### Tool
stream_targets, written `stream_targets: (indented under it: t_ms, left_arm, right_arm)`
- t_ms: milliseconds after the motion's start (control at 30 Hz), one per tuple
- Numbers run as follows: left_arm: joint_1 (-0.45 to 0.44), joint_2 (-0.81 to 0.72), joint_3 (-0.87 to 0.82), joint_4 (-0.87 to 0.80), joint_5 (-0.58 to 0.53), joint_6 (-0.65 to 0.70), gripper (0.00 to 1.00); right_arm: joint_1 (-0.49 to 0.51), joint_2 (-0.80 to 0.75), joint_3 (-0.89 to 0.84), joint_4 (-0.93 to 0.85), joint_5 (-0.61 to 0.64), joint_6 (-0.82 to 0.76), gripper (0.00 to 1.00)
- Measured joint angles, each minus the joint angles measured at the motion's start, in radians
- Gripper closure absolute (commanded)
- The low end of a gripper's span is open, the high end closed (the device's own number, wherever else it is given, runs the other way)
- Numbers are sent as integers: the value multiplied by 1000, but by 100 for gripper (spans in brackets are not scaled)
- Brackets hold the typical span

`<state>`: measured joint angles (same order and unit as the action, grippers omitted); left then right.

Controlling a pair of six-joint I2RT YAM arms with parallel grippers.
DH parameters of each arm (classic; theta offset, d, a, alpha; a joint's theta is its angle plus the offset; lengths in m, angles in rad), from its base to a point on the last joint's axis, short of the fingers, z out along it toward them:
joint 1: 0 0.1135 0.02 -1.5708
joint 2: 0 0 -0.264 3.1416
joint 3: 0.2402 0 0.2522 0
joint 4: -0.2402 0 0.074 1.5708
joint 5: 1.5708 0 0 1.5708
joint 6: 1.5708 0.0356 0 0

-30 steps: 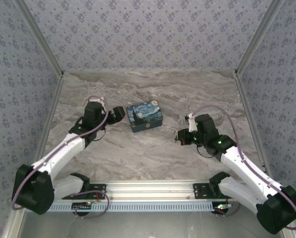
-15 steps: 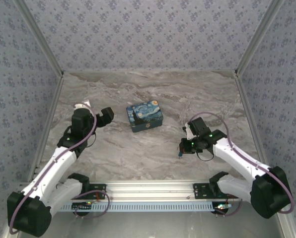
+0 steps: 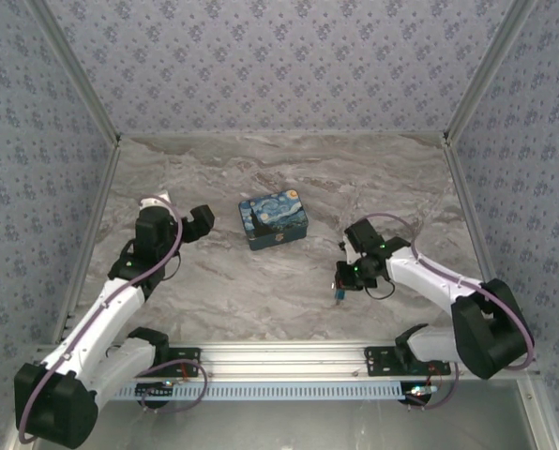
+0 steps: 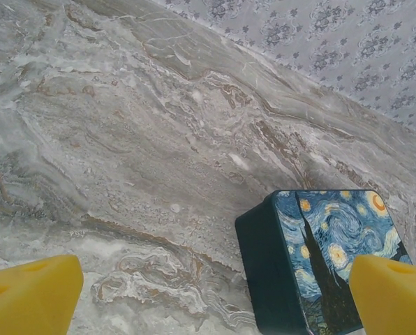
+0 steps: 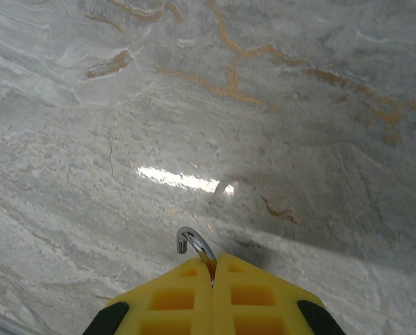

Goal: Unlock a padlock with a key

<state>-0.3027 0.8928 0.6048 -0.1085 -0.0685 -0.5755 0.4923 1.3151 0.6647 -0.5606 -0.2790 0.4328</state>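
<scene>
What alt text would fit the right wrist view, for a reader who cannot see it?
The right gripper, its yellow jaws pressed together, pinches the padlock, whose curved silvery shackle sticks out in front, above a grey marble table.

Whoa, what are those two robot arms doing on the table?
The right pincer is shut on a tiny padlock, and the lock's silvery loop peeks out in front, close over the marble table. The left pincer is wide open and holds nothing. It hovers beside the blue starry box. I cannot tell from here whether the padlock is unlocked.
</scene>
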Motion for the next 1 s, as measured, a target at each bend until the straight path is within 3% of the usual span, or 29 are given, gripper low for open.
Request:
stream_targets:
  t_ms: [167,633,1000]
  left_arm:
    - [0,18,0,0,1,5,2]
    - [0,39,0,2,20,8,2]
    - [2,18,1,-34,44,12,1]
  right_arm:
    - [0,69,14,47,-15,0,96]
    - [0,80,14,110,-24,0,74]
    - [-41,-208,2,109,66,-16,62]
